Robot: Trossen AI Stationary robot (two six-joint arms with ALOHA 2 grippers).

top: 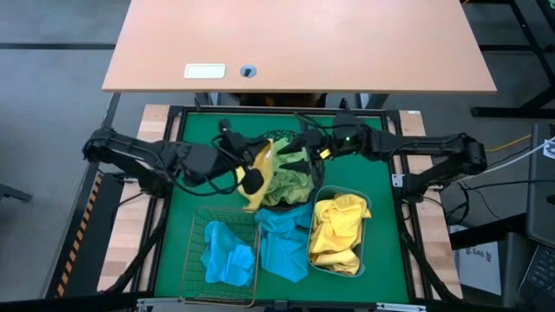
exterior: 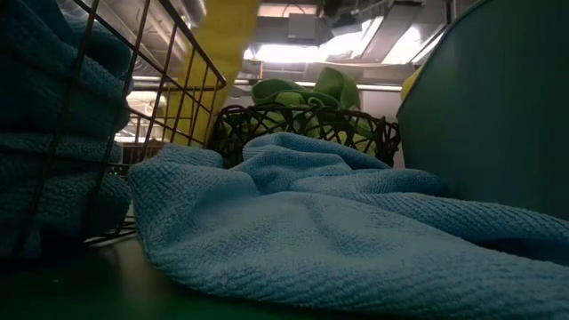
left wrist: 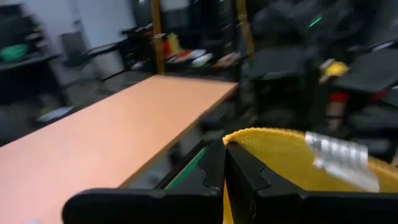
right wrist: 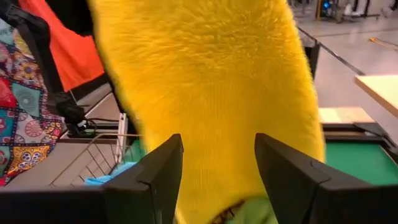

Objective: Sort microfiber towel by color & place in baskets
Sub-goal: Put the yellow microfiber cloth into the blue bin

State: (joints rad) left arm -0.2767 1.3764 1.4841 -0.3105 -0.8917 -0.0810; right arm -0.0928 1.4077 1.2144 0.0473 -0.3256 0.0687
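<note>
Wire basket (top: 224, 251) near-left on table (top: 173, 217), towels (top: 227, 256) inside. Plastic tub (top: 340, 232) near-right, towels (top: 336, 230) inside. Mesh bowl (top: 290, 184) centre, farther back, between both, towels (top: 293, 180) in it. One towel (top: 284, 244) lies on table between basket and tub. Hanging towel (top: 260, 169) just left of bowl, between left gripper (top: 247, 178) and right gripper (top: 308, 147).

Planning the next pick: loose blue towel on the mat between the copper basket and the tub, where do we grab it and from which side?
Probably straight down from above onto the raised fold at the middle of the blue towel. It lies flat and crumpled on the green mat, and the copper basket and plastic tub flank it, blocking side approaches. The low view shows a bunched ridge tall enough to pinch.
</note>
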